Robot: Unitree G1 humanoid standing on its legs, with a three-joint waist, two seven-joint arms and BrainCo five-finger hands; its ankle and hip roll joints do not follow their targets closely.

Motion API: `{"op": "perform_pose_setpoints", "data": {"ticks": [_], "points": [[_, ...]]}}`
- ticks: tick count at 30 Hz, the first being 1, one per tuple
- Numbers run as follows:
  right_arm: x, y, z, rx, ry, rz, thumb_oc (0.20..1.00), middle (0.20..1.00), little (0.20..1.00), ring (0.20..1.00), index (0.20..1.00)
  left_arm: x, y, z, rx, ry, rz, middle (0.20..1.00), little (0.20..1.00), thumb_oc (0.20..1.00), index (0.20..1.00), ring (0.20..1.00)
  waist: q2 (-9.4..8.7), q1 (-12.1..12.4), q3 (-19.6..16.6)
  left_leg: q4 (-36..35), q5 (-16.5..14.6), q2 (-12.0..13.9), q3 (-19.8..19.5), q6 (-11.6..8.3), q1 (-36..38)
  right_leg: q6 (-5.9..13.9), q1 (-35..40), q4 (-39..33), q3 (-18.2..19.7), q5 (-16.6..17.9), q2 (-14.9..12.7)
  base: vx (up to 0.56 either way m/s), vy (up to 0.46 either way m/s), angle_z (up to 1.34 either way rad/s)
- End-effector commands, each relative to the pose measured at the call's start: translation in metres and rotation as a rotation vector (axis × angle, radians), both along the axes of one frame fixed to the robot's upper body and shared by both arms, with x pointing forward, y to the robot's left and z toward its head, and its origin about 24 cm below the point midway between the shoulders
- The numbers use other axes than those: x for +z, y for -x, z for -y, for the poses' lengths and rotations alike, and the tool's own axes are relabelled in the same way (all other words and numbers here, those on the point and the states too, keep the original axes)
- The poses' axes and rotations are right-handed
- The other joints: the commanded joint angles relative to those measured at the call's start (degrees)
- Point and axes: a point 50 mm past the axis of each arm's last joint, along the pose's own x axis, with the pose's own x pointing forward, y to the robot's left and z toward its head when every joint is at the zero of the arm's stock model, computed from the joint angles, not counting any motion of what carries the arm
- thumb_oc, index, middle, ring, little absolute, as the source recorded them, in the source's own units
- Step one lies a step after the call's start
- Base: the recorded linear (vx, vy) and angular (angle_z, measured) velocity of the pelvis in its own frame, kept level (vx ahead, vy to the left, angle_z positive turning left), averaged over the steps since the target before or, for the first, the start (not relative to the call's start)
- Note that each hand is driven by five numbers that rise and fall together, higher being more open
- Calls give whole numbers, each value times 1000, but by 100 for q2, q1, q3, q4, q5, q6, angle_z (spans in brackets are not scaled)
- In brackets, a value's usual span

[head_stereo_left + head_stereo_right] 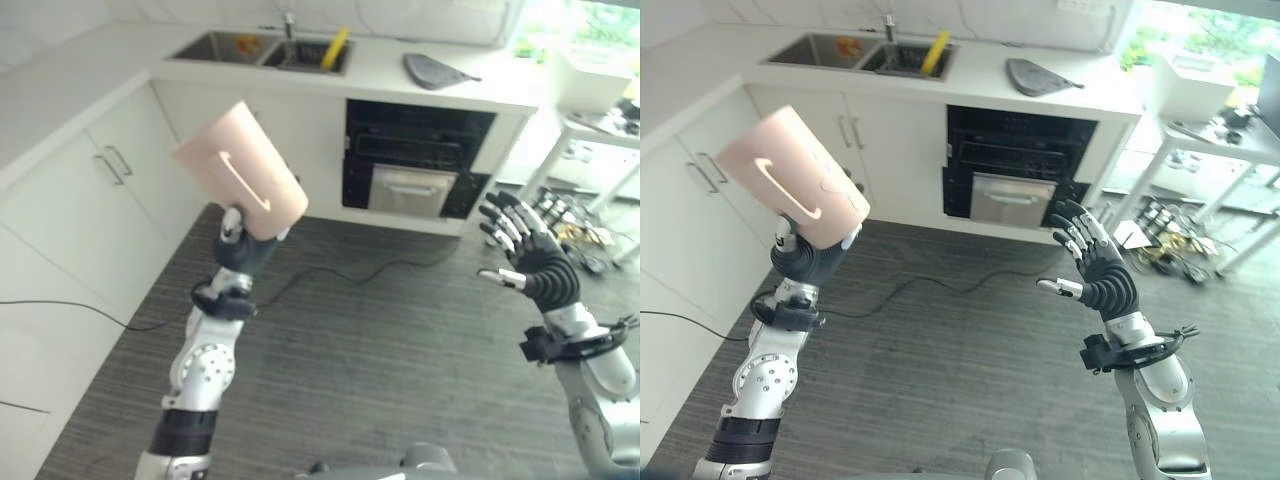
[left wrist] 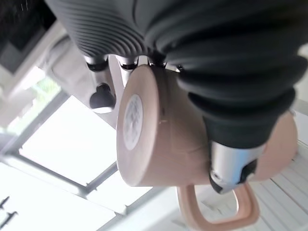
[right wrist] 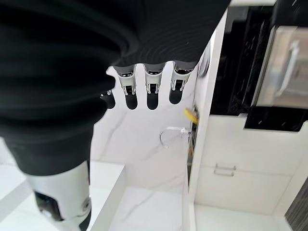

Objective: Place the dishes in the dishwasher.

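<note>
Left hand (image 1: 808, 262) clutching pink mug (image 1: 243, 172), right hand (image 1: 1102, 278) spread, dishwasher (image 1: 412, 160) apparently open

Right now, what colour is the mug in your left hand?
Pale pink mug, held in the left hand; clearest in the left eye view.

So the left hand (image 1: 240, 250) is up on the left side with a mug (image 1: 243, 172) in its grip, tipped over, well above the floor (image 1: 380, 340) and in front of the corner cabinets (image 1: 110, 170). The right hand (image 1: 1102, 272) is off to the right, well apart from the mug, fingers spread. Behind both runs the counter (image 1: 400, 75), with the sink (image 1: 262, 50) on its left part, a flat board-like thing (image 1: 435, 70) lying further right, and the open dishwasher (image 1: 415, 160) under it, between the two hands.
</note>
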Motion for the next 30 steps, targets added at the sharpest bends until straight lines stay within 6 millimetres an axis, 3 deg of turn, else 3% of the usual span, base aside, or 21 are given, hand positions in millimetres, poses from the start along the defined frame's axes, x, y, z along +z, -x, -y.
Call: {"op": "perform_pose_setpoints", "data": {"ticks": [1,5,6,7,9,12,16,17,18,19,20,22,23,25,26,27,28,30], "points": [[15,-8,10,-41,18,84,1000,1000,1000,1000,1000,27,9,-4,26,-88,115,200,200,200,200,200,-50,8,-58,-50,36,404,-227,-713,-778,191,1463,-2383,-180,774,522,238,-5,75],[16,-9,12,-45,17,87,1000,1000,1000,1000,1000,28,8,-4,24,-90,115,200,200,200,200,200,-74,-17,-4,-50,-14,402,-247,-728,-691,176,1524,-2821,-344,842,509,150,-83,35],[17,-8,16,-66,6,85,1000,1000,1000,1000,1000,27,10,-1,8,-113,116,200,200,200,200,200,-236,-148,45,-50,-344,311,-147,-766,-434,286,1091,-4129,-367,1341,241,465,-346,-48],[16,-6,15,-74,5,78,1000,1000,1000,1000,1000,25,11,1,-2,-119,110,200,200,200,200,200,-239,-225,70,-50,-490,294,-194,-745,-289,364,1153,-4680,-224,1758,234,561,-408,-73],[14,-5,14,-85,1,74,1000,1000,1000,1000,1000,22,12,4,-14,-128,106,200,200,200,200,200,-229,-333,90,-50,-620,307,-235,-732,-116,409,942,-4959,-73,2001,187,328,-291,-41],[15,-4,15,-75,-8,90,1000,1000,1000,1000,1000,23,13,3,-16,-153,125,200,200,200,200,200,-227,-378,78,-50,-777,376,-50,-693,67,449,855,-4979,-242,1965,176,246,-349,-16],[17,-13,11,-63,5,102,1000,1000,1000,1000,1000,26,10,1,12,-146,131,200,200,200,200,200,-166,-433,-101,-50,-870,588,127,-813,447,316,1095,-4973,-318,1906,325,258,-388,-4],[20,-14,11,-57,2,106,1000,1000,1000,1000,1000,25,9,0,18,-134,124,200,200,200,200,200,-127,-445,-159,-50,-810,663,155,-895,583,240,1139,-4972,-328,1851,405,371,-524,-6],[23,-15,10,-43,-1,118,1000,1000,1000,1000,1000,24,10,0,21,-133,117,200,200,200,200,200,-16,-448,-239,381,-190,966,193,-1179,567,12,1279,-4979,-284,1663,698,294,-431,-11],[23,-15,10,-43,1,117,1000,1000,1000,1000,1000,24,10,0,22,-134,116,200,200,200,200,200,-9,-450,-247,475,-150,1004,194,-1210,534,-15,1290,-4979,-284,1644,727,343,-529,-22],[25,-15,12,-44,7,115,1000,1000,1000,1000,1000,21,11,1,29,-137,108,200,200,200,200,200,30,-446,-267,1327,177,1254,192,-1390,315,-187,1425,-4979,-239,1489,917,205,-328,-20],[26,-15,14,-46,12,111,1000,1000,1000,1000,1000,19,13,0,36,-134,104,200,200,200,200,200,14,-428,-285,1980,480,1310,98,-1483,32,-317,1518,-4979,-142,1392,1010,221,-340,-33],[26,-14,15,-35,13,110,1000,1000,1000,1000,1000,18,15,1,39,-134,107,200,200,200,200,200,-63,-367,-244,2855,615,1301,13,-1500,-461,-455,1707,-4979,-40,1281,1064,263,-337,-44],[24,-11,17,-41,11,112,1000,1000,1000,1000,1000,16,17,1,37,-138,109,200,200,200,200,200,-193,-199,-118,3332,343,1022,-210,-1288,-1309,-495,1979,-4979,92,1173,1050,267,-201,-23],[23,-12,16,-36,12,109,1000,1000,1000,1000,1000,16,19,0,45,-135,106,200,200,200,200,200,-193,-131,-69,2962,62,796,-147,-1125,-1416,-423,2068,-4979,171,1105,1047,232,24,-51],[23,-13,15,-33,16,107,1000,1000,1000,1000,1000,15,20,-1,51,-134,104,200,200,200,200,200,-168,-108,-43,2493,-15,731,-39,-1065,-1390,-364,2106,-4979,239,1069,1064,334,118,-98],[21,-14,14,-33,21,102,1000,1000,1000,1000,1000,14,21,-5,56,-132,99,200,200,200,200,200,-92,-73,-5,1472,76,713,22,-1044,-1356,-279,2186,-4979,390,994,1114,318,135,-122],[20,-15,14,-35,28,101,1000,1000,1000,1000,1000,13,21,-8,58,-128,99,200,200,200,200,200,-62,-5,44,620,376,743,-134,-1103,-1310,-222,2348,-4979,514,872,1091,305,159,-36]]}}
